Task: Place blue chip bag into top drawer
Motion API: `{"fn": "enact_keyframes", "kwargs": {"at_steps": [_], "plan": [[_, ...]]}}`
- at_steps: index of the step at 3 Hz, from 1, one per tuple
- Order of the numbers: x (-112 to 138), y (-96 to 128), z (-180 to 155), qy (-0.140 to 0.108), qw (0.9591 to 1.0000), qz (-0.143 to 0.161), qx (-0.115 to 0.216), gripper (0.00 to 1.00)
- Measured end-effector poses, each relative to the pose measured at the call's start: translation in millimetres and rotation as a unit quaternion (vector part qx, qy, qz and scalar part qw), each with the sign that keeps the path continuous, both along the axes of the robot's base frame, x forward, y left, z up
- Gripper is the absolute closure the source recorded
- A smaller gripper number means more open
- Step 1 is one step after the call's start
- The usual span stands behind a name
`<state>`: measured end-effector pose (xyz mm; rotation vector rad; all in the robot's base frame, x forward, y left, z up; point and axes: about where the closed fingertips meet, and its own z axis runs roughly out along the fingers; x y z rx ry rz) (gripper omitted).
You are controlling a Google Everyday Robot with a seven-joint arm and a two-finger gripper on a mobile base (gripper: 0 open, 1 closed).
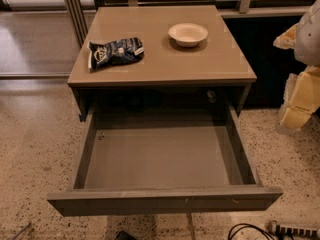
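Observation:
The blue chip bag (115, 52) lies flat on the left part of the tan cabinet top (160, 66), crinkled, with white lettering. The top drawer (160, 156) is pulled fully out toward me, and its grey inside holds nothing. Its flat front panel (165, 200) is nearest to me. My gripper (299, 96), white and yellowish, hangs at the right edge of the view. It is to the right of the cabinet, well apart from the bag and about level with the drawer's back right corner.
A white bowl (188, 34) stands on the cabinet top at the back right. Metal railing posts (75, 9) and dark panels run behind the cabinet. Cables and a power strip (292, 229) lie on the speckled floor at the bottom right.

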<state>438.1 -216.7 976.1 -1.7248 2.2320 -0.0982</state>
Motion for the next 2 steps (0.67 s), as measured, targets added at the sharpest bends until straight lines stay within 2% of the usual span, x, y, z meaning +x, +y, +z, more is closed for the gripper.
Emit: {"fn": "enact_keyframes", "kwargs": {"at_steps": [1, 2], "plan": [[0.1, 0.1, 0.0, 0.0, 1.0, 0.0, 0.0, 0.0], [20.1, 11.1, -0.3, -0.02, 0.9996, 0.018, 0.003, 0.0]]}}
